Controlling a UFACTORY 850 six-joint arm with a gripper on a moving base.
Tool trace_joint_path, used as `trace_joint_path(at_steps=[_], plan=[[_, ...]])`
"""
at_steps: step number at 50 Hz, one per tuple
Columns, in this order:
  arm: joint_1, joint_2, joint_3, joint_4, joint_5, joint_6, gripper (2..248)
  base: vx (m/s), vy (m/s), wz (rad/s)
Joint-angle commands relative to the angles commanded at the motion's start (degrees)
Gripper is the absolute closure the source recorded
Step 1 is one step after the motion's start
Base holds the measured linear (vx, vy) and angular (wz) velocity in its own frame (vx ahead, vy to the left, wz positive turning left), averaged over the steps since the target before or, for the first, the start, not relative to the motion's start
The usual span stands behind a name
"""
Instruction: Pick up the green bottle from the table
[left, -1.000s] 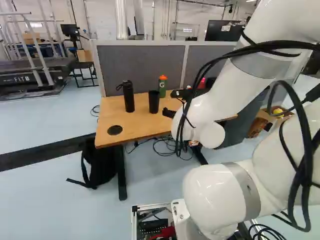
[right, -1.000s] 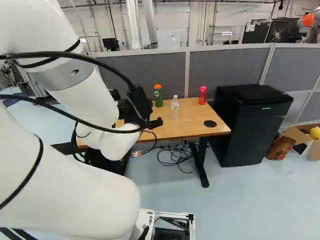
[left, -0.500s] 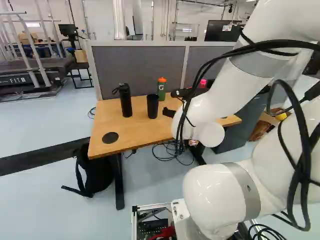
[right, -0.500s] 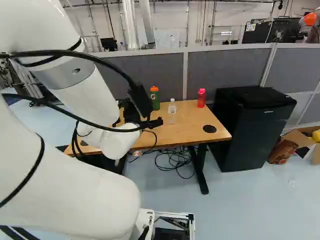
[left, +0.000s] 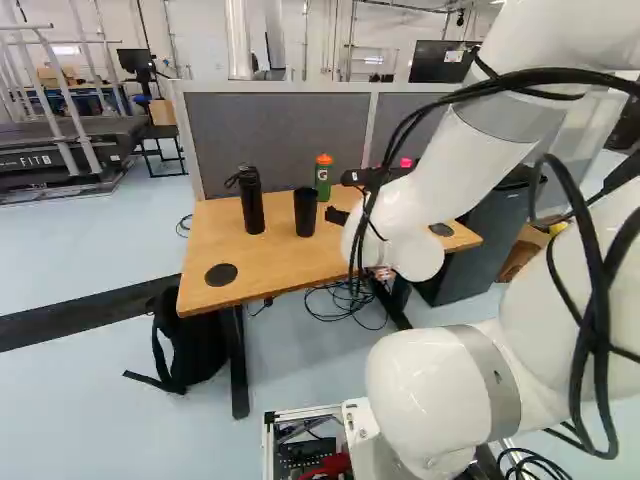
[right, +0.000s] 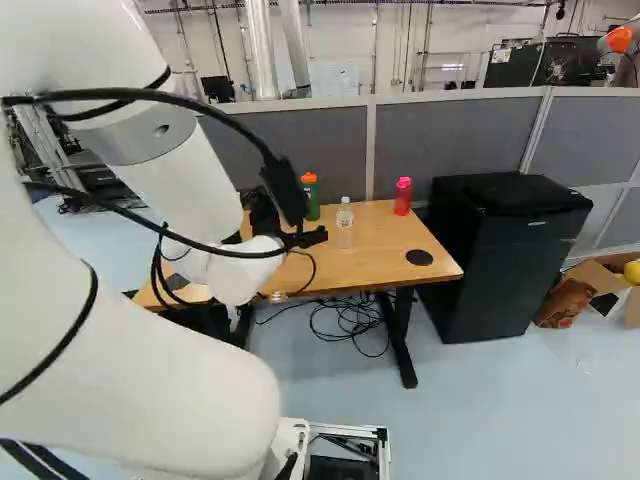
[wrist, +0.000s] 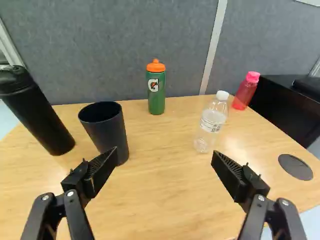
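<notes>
My gripper shows only in part in the left base view, as black pieces beyond the white wrist. In the wrist view the gripper is wide open, nothing between its fingers. The green bottle with an orange cap stands upright farther ahead, near the table's far edge and roughly in line with the gap. The wooden table spreads beneath the fingers. In the right base view the green bottle is just beyond the black gripper parts, its left side close to them.
A black cup and black flask stand to one side of the green bottle; a clear bottle and red bottle stand to the other. A grey partition rises behind. A black cabinet stands beside the table.
The base has moved closer to the table over the first half second, then stayed put. Since then the arm has shifted slightly against its lowest joint. The bottles have kept their places on the table.
</notes>
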Motion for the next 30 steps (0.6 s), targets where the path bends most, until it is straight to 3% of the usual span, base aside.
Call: trace_joint_path(at_steps=[30], plan=[[0.05,-5.31,-9.14,0.00,0.00,0.00,3,0.000,0.000,0.000]])
